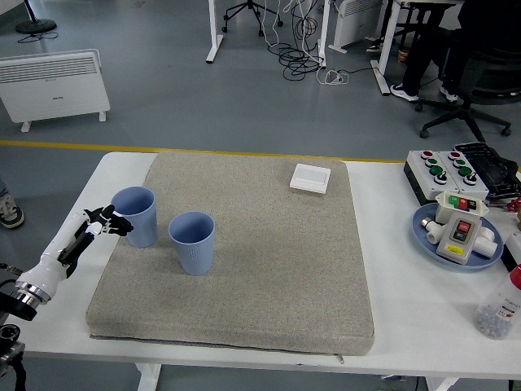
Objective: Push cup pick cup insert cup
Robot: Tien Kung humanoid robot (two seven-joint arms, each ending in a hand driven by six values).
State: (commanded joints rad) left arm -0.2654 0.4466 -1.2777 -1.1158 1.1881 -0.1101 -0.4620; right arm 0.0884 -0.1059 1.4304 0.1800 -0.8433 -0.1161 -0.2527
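With push step done: table (73, 244), white; mat (269, 252), grey, covering most. Two cups, blue, upright, near mat's left edge: right cup (192, 242); left cup (135, 216). Left hand (102, 223) beside left cup's outer wall, fingers loose, grasping nothing, rising after the push.

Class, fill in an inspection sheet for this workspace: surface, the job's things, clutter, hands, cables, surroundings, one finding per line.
Surface: white table with a grey mat over most of it.
Job's things: two blue cups upright on the mat, left cup near the mat's left edge, right cup beside it, apart.
Clutter: white square box on the far mat; button boxes; blue plate holding a switch unit; clear bottle at right.
Hands: left hand at the left cup's left side, holding nothing; right hand nothing seen.
Cables: loose cables on the floor behind.
Surroundings: white heater, office chair, seated person's legs.
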